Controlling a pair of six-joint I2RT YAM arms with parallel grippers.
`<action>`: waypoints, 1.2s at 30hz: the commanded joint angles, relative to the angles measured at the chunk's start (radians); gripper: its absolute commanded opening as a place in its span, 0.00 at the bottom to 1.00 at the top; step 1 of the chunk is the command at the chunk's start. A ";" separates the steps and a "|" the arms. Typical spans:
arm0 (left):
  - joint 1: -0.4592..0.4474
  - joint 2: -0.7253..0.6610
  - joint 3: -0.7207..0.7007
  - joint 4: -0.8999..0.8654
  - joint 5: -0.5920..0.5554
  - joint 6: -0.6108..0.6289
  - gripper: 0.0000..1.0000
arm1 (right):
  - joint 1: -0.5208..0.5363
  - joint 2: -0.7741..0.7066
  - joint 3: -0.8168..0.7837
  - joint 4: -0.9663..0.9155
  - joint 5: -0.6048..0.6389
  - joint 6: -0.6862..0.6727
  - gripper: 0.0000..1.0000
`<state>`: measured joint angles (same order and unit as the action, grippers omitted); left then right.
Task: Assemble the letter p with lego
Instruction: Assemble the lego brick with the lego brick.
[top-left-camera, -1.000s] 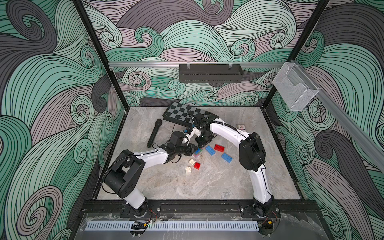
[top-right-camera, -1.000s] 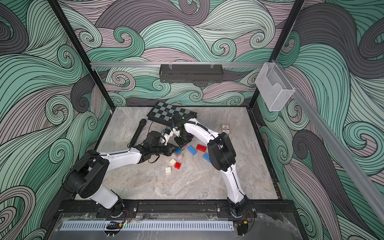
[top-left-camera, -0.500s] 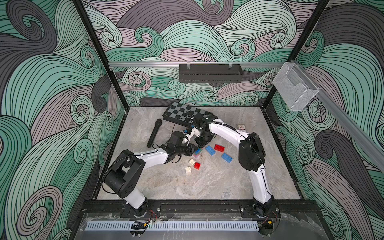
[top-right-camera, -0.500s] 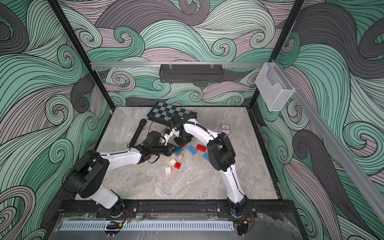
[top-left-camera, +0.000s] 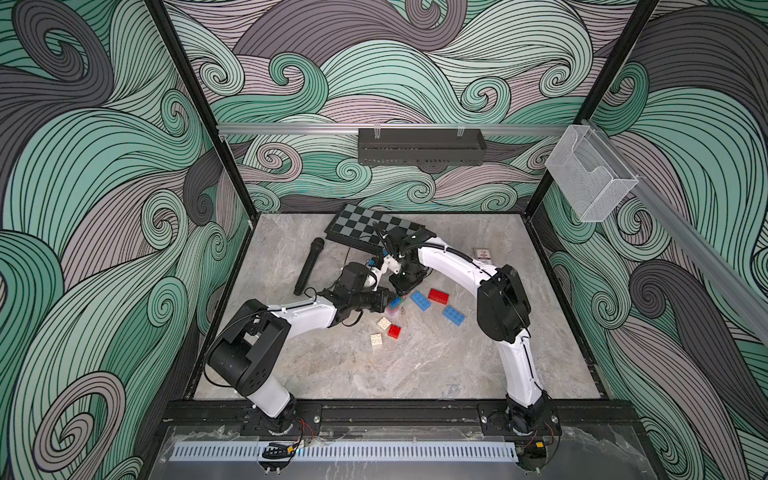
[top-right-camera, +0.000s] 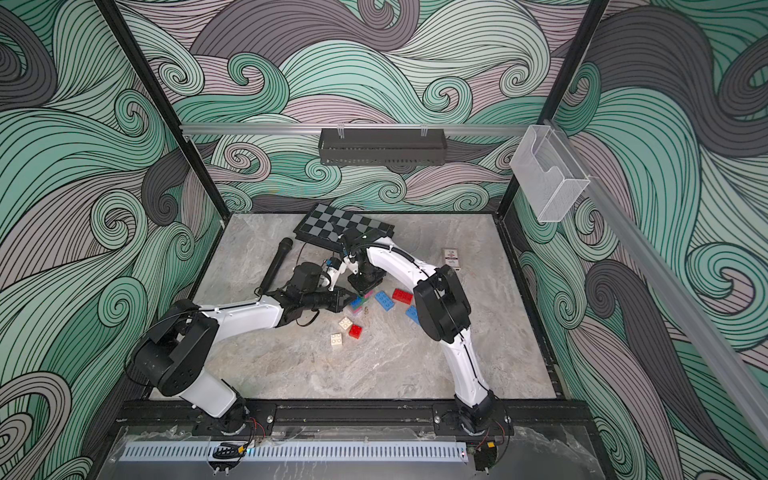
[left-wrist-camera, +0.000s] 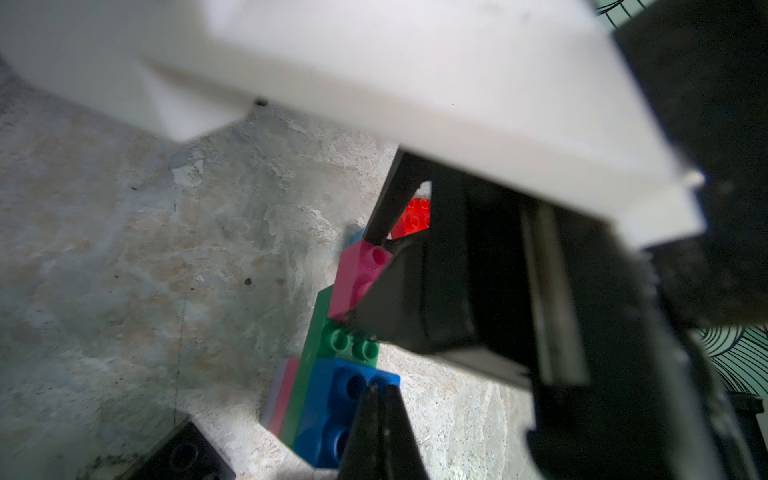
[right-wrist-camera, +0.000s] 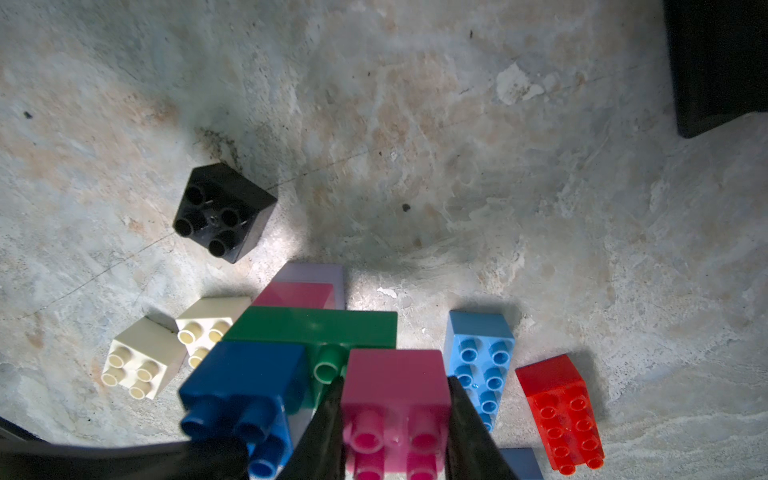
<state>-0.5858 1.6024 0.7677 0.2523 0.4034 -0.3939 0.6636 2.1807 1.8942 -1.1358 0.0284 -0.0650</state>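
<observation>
A lego stack stands mid-table in both top views (top-left-camera: 395, 306) (top-right-camera: 358, 302). It has a lilac brick (right-wrist-camera: 316, 272) and a pink layer at the bottom, then an oblong green brick (right-wrist-camera: 311, 328). On the green brick sit a dark blue brick (right-wrist-camera: 245, 374) and a pink brick (right-wrist-camera: 395, 370). My right gripper (right-wrist-camera: 395, 381) is shut on that pink brick, one finger on each side. My left gripper (left-wrist-camera: 376, 390) is shut, and its tips lie over the dark blue brick (left-wrist-camera: 328, 407). Whether they touch it I cannot tell.
Loose lego around the stack: a black square (right-wrist-camera: 222, 212), two cream squares (right-wrist-camera: 141, 361) (right-wrist-camera: 208, 324), two light blue oblongs (right-wrist-camera: 480, 357), a red oblong (right-wrist-camera: 561, 403), a small red square (top-left-camera: 394, 331). Behind lie a checkered board (top-left-camera: 374, 226), a black microphone (top-left-camera: 308, 266) and a small card box (top-left-camera: 482, 254).
</observation>
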 joint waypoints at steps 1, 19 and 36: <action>-0.005 0.054 -0.041 -0.117 -0.015 -0.003 0.00 | 0.020 0.050 -0.033 -0.048 -0.018 -0.003 0.12; -0.006 0.053 -0.041 -0.116 -0.015 -0.003 0.00 | 0.034 0.038 -0.074 -0.042 0.011 0.016 0.13; -0.005 0.054 -0.044 -0.114 -0.015 -0.004 0.00 | 0.036 0.019 -0.085 -0.035 0.019 0.027 0.30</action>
<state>-0.5858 1.6066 0.7635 0.2691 0.4076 -0.3939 0.6750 2.1578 1.8557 -1.1015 0.0559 -0.0559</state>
